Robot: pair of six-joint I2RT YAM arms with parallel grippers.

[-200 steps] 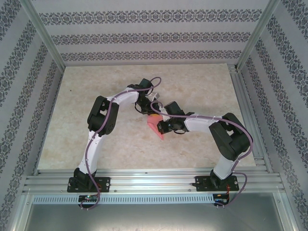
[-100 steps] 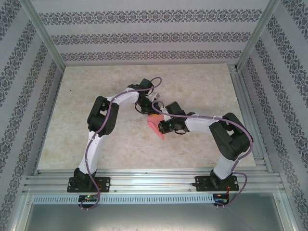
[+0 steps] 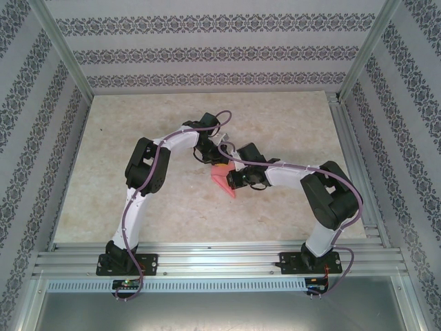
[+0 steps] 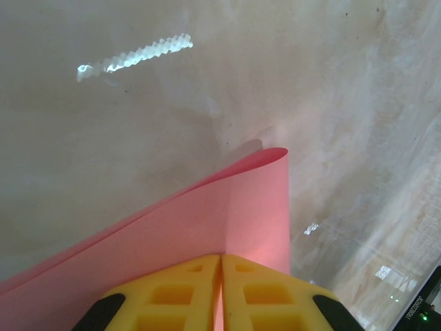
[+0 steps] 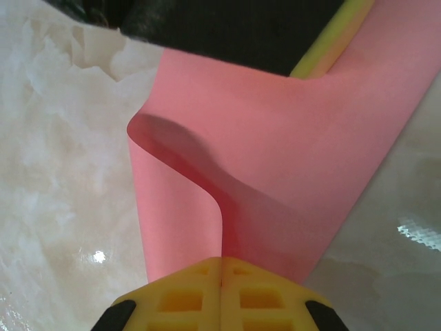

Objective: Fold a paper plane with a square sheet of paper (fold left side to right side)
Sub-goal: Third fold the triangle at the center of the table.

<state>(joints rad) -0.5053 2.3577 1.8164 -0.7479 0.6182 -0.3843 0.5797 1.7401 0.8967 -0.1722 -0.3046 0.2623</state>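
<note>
Fold barely begun
Left gripper [image 4: 220, 258] rests on and right gripper [image 5: 220, 261] pinches the square sheet of paper [image 5: 289, 158]; curled between them, no crease showing

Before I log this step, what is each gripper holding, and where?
Both are on the pink paper: left gripper resting near an edge, right gripper pinching its curled fold.

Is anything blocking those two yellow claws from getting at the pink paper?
Nothing visible does. The left gripper rests and the right gripper is shut directly on the square sheet of paper, which curves loosely where the right one pinches it.
</note>
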